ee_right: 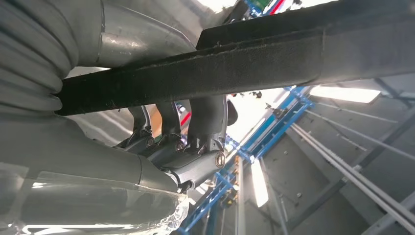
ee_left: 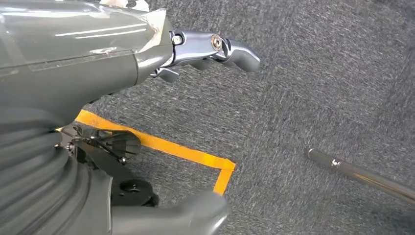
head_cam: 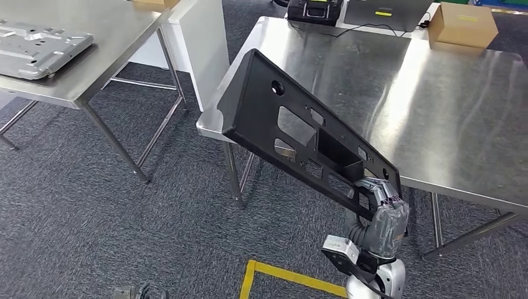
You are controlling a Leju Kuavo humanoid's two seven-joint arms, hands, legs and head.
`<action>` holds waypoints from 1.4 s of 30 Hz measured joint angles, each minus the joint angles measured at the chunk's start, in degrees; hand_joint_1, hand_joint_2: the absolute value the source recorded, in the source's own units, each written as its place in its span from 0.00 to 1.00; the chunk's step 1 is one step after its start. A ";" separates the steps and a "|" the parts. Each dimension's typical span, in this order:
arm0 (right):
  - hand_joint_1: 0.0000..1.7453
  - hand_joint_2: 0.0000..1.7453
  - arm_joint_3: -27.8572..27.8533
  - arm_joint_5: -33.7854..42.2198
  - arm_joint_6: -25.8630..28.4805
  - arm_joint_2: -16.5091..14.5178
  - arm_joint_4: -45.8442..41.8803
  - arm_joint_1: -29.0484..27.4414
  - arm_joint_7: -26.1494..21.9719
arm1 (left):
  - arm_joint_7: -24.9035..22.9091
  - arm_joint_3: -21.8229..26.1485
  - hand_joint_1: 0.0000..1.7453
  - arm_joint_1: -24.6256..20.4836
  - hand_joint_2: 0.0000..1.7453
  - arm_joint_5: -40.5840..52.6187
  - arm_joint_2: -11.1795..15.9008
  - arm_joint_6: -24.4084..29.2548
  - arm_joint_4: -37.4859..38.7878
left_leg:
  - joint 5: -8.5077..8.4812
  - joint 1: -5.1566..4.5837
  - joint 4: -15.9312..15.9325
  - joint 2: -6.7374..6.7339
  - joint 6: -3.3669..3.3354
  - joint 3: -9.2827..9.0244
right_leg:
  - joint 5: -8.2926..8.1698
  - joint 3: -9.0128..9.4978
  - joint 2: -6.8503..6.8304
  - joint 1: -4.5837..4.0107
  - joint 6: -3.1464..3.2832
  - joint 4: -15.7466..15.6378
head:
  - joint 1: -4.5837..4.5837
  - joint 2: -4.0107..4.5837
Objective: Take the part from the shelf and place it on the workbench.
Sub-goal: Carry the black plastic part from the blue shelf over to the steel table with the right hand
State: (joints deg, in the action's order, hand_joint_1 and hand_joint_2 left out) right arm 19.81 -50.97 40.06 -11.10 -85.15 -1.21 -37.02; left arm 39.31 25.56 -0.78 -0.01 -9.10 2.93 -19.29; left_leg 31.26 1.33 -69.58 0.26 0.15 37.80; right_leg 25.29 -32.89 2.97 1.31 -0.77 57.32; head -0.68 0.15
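Observation:
A long black plastic panel (head_cam: 292, 128) with several cut-outs hangs tilted in the air over the near left corner of the steel workbench (head_cam: 448, 106). My right hand (head_cam: 380, 202) grips its near lower end, and the far end rises toward the bench's left edge. In the right wrist view my fingers (ee_right: 195, 132) curl around the panel's dark edge (ee_right: 244, 63). My left hand (ee_left: 210, 49) hangs over the grey carpet with its fingers apart and nothing in it.
A second steel table (head_cam: 93, 56) at the left carries a grey metal plate (head_cam: 37, 47). A cardboard box (head_cam: 464, 25) and a black device (head_cam: 314, 9) sit at the workbench's far edge. Yellow floor tape (head_cam: 280, 274) lies near my feet. A table leg (ee_left: 362, 176) crosses the carpet.

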 joint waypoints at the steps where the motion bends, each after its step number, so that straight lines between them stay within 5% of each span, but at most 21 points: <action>1: 1.00 1.00 0.02 -0.11 -0.01 0.00 0.00 -0.01 0.21 | 0.00 0.39 0.00 -0.05 1.00 0.45 -0.01 -0.14 -0.01 | -1.88 0.13 3.93 0.72 -0.09 -1.75 | 0.05 -0.04 0.51 -0.02 -0.10 0.16 | -0.01 0.00; 4: 1.00 1.00 0.07 -0.44 -0.01 -0.01 -0.12 -0.05 0.80 | -0.01 1.55 0.00 -0.20 1.00 1.73 -0.15 -0.42 -0.02 | -3.91 0.05 10.23 2.14 -0.61 -4.42 | 0.19 -0.62 1.60 -0.42 -0.78 0.53 | 0.07 0.00; 6: 1.00 1.00 0.09 -1.06 -0.01 -0.10 -0.50 -0.32 1.05 | -0.01 2.20 0.00 -0.31 1.00 2.75 -0.36 -0.62 -0.10 | -4.21 -0.37 10.60 1.71 -1.17 -4.35 | 0.04 -0.82 1.88 -0.45 -1.18 0.23 | 0.12 0.00; 8: 1.00 1.00 0.14 -1.90 0.00 -0.27 -1.03 -0.58 1.17 | 0.02 2.99 0.00 -0.43 1.00 3.86 -0.50 -1.01 -0.30 | -4.65 -0.59 11.08 1.59 -1.40 -4.35 | -0.18 -0.74 1.89 -0.42 -0.86 -0.15 | 0.21 0.00; 10: 1.00 1.00 0.23 -2.48 0.00 -0.37 -1.35 -0.71 1.36 | 0.11 3.80 0.00 -0.49 1.00 4.79 -0.58 -1.69 -0.44 | -4.87 -0.71 11.21 1.64 -1.39 -4.29 | -0.33 -0.67 1.79 -0.39 -0.41 -0.37 | 0.30 0.00; 18: 1.00 1.00 0.32 -2.69 0.00 -0.44 -1.97 -0.89 1.46 | 0.46 6.16 0.00 -0.49 1.00 6.22 -0.84 -3.38 -0.49 | -4.90 -0.98 11.15 1.86 -1.74 -4.24 | -0.60 -0.38 1.60 -0.20 -0.97 -0.84 | 0.32 0.00; 22: 1.00 1.00 0.33 -2.69 0.00 -0.58 -2.31 -0.94 1.44 | 0.50 6.33 0.00 -0.57 1.00 6.33 -0.87 -3.41 -0.72 | -4.97 -0.94 11.69 1.46 -3.04 -4.64 | -0.81 -0.55 1.25 0.20 -2.72 -1.30 | 0.27 0.00; 24: 1.00 1.00 0.36 -2.68 -0.01 -0.65 -2.54 -0.84 1.37 | 0.53 6.40 0.00 -0.58 1.00 6.40 -0.99 -3.44 -0.90 | -5.25 -0.42 12.76 0.88 -3.55 -5.28 | 0.56 -2.14 -0.56 -0.02 -2.65 1.74 | 0.43 0.00; 26: 1.00 1.00 0.37 -2.65 -0.01 -0.65 -2.58 -0.79 1.23 | 0.54 6.71 0.00 -0.49 1.00 6.51 -1.08 -3.45 -0.95 | -5.16 -0.25 13.04 0.21 -3.71 -5.59 | 3.42 -5.89 -1.99 0.12 -2.21 9.02 | 0.60 0.00; 28: 1.00 1.00 0.32 -2.57 0.00 -0.63 -2.57 -1.01 1.14 | 0.54 7.15 0.00 -0.35 1.00 6.63 -1.18 -3.46 -0.95 | -4.88 -0.12 13.01 -0.38 -3.43 -5.76 | 5.09 -9.07 -2.20 0.51 -2.39 14.95 | 0.63 0.00; 29: 1.00 1.00 0.28 -2.54 0.00 -0.62 -2.56 -1.12 1.13 | 0.53 7.30 0.00 -0.29 1.00 6.69 -1.22 -3.46 -0.95 | -4.68 0.05 12.98 -0.56 -3.11 -5.94 | 4.70 -9.15 -2.30 0.78 -2.85 15.06 | 0.63 0.00; 32: 1.00 1.00 0.26 -2.52 -0.01 -0.61 -2.54 -1.19 1.11 | 0.50 7.67 0.00 -0.20 1.00 7.11 -1.22 -3.46 -1.01 | -3.63 0.67 12.63 -0.82 -1.41 -6.85 | 0.81 -3.65 -3.09 1.67 -4.94 5.14 | 0.80 0.00; 33: 1.00 1.00 0.27 -2.52 -0.01 -0.62 -2.57 -1.20 1.09 | 0.49 7.84 0.00 -0.22 1.00 7.26 -1.19 -3.46 -1.09 | -3.19 0.68 12.43 -0.87 -0.74 -7.06 | 0.17 -2.01 -3.17 1.77 -5.00 2.32 | 0.93 0.00; 35: 1.00 1.00 0.29 -2.51 -0.01 -0.65 -2.63 -1.28 1.06 | 0.47 8.16 0.00 -0.23 1.00 7.51 -1.10 -3.46 -1.33 | -2.63 0.47 12.37 -0.88 0.16 -7.35 | 0.57 -0.97 -2.98 1.60 -3.97 0.87 | 0.90 0.00; 38: 1.00 1.00 0.27 -2.49 0.00 -0.72 -2.72 -1.42 1.11 | 0.46 8.59 0.00 -0.27 1.00 7.68 -1.28 -3.47 -1.49 | -1.98 1.12 11.73 -0.90 0.64 -7.59 | 1.33 -0.40 -2.50 1.41 -2.10 1.13 | 0.38 0.00; 40: 1.00 1.00 0.30 -2.56 -0.01 -0.86 -2.79 -1.45 1.13 | 0.45 8.76 0.00 -0.28 1.00 7.78 -1.35 -3.48 -1.56 | 0.06 1.20 6.59 -0.83 0.60 -5.04 | 1.91 0.32 -2.33 1.10 -1.04 1.08 | 0.12 0.00; 42: 1.00 1.00 0.32 -2.58 -0.01 -0.95 -2.82 -1.47 1.12 | 0.45 8.90 0.00 -0.20 1.00 7.98 -1.37 -3.47 -1.58 | 2.63 0.88 -1.86 -0.73 0.29 0.32 | 2.59 1.01 -2.26 0.46 -0.06 1.08 | -0.05 0.00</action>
State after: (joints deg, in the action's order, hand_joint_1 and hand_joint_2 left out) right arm 20.13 -53.55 40.06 -12.05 -87.97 -2.69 -35.90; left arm 39.76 34.46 -0.98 7.97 -10.47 -0.54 -20.87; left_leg 33.89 2.21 -71.45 -0.47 0.44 38.12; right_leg 27.88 -31.87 0.71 1.77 -0.83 58.40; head -0.73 0.15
